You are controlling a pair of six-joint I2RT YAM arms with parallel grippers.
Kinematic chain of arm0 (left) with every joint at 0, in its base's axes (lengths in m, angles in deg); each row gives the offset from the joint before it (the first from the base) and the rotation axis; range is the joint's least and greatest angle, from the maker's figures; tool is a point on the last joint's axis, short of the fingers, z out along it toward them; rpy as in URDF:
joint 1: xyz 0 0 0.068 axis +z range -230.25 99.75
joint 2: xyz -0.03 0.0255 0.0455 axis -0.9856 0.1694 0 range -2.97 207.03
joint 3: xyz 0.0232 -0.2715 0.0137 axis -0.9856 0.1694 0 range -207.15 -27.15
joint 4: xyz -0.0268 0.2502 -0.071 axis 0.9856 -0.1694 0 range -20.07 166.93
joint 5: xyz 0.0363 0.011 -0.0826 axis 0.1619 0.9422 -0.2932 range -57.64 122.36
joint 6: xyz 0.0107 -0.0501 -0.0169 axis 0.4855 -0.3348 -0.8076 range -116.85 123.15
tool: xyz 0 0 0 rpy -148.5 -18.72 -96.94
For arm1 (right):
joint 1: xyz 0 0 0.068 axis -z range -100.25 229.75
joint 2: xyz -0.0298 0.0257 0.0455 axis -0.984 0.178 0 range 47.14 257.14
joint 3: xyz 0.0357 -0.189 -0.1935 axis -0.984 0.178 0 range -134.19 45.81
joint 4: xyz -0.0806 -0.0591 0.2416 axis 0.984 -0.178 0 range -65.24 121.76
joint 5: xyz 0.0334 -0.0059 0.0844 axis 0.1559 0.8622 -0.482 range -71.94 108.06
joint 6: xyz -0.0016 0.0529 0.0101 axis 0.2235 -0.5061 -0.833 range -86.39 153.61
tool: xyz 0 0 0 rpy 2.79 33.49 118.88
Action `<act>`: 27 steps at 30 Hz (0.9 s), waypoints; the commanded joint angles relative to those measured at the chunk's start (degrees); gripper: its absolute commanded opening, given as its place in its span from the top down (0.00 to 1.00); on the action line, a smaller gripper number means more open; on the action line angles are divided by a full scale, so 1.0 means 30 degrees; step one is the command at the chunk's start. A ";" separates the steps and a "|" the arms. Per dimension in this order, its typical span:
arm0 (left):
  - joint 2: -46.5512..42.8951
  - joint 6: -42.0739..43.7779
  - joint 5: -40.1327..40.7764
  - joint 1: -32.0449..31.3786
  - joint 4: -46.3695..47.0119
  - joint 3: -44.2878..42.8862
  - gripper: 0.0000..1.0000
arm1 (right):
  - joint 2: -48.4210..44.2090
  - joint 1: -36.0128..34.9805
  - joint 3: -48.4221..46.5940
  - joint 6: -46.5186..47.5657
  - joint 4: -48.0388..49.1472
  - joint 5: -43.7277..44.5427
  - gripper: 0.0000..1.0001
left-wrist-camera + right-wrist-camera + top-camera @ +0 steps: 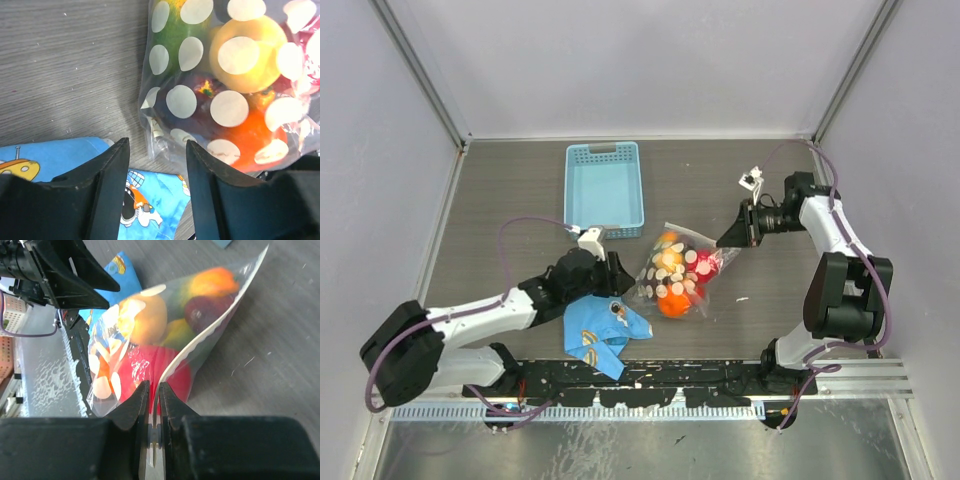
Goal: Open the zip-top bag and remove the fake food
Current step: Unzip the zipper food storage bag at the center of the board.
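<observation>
**Bag pinched at the zip edge, 0 pieces out yet**

The zip-top bag (678,272) lies mid-bench (520,190), just right of the blue cartoon-print cloth (595,330) and nearer than the light blue basket (605,150). All the fake food (672,300) seen is inside the bag: orange, yellow, red, green and dark purple pieces pressed against the dotted film. None lies loose on the bench, and the basket shows only its own floor.

The right end effector (153,390) is clamped on the white zip strip at the bag's right side, lifting that edge so the pouch tents upward. The left end effector (156,160) hangs with its fingers spread and nothing between them, over the cloth and just short of the bag's left edge.

By my reading the task is at its start. 1 grip is made. A 2nd hold on the bag, parting the zip and taking out every piece remain. Whether the seal has begun to part cannot be told.
</observation>
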 commanded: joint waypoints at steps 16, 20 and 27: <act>-0.7420 0.3275 0.0405 0.0094 -0.1641 0.0820 0.25 | -0.1522 -0.2518 -0.6738 0.9425 -0.5591 0.2167 0.99; -0.7344 0.7657 -0.1506 0.0097 -0.0153 0.0686 0.21 | -0.3249 -0.3217 -0.3481 1.1518 -0.4936 0.3045 0.99; -0.4942 1.6350 -0.4938 0.0135 0.3221 -0.1188 0.01 | -0.5411 -0.3220 -0.1663 1.5622 -0.6218 0.2570 0.99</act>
